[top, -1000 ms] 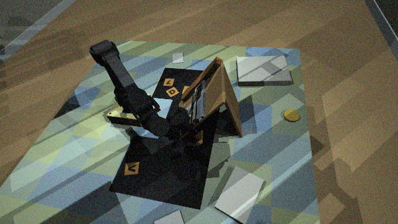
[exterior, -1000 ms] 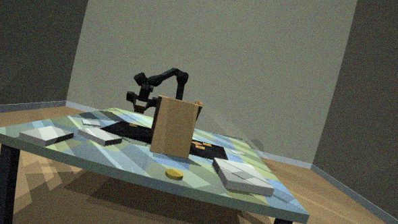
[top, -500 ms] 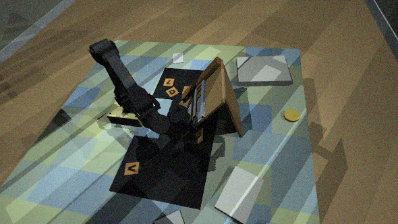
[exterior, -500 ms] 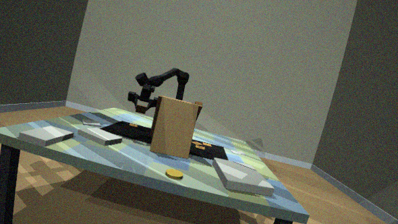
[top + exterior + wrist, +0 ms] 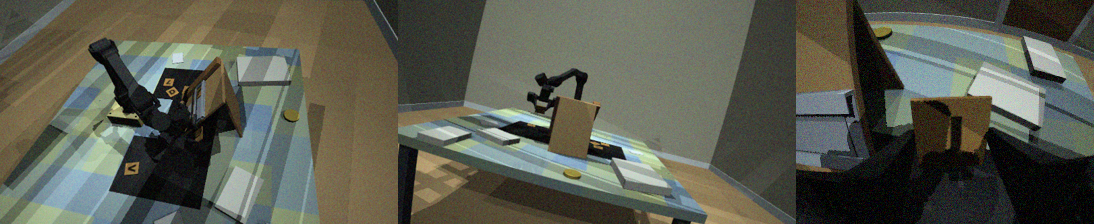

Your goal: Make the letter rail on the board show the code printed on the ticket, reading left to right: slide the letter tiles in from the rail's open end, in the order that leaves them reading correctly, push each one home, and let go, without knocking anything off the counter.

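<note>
My gripper (image 5: 195, 132) (image 5: 541, 107) (image 5: 952, 133) is shut on an orange letter tile (image 5: 199, 133) (image 5: 950, 124), held upright at the lower, open end of the grey letter rail (image 5: 201, 101) (image 5: 823, 129). The rail runs along the sloped wooden board (image 5: 217, 88) (image 5: 571, 126) (image 5: 823, 30). One orange tile (image 5: 199, 92) sits in the rail, its letter unreadable. Loose tiles L (image 5: 168, 81) and D (image 5: 172, 91) lie on the far black mat (image 5: 179, 75). Tile V (image 5: 131, 168) lies on the near black mat (image 5: 189, 182). The white ticket (image 5: 177, 57) lies at the table's far side, its print unreadable.
A gold coin (image 5: 291, 115) (image 5: 572, 173) (image 5: 883, 31) lies near the table's right edge. Grey slabs lie at the far right (image 5: 263, 69) (image 5: 639, 175) and the near right (image 5: 239, 192) (image 5: 1009, 92). A tan block (image 5: 123, 117) sits under the arm.
</note>
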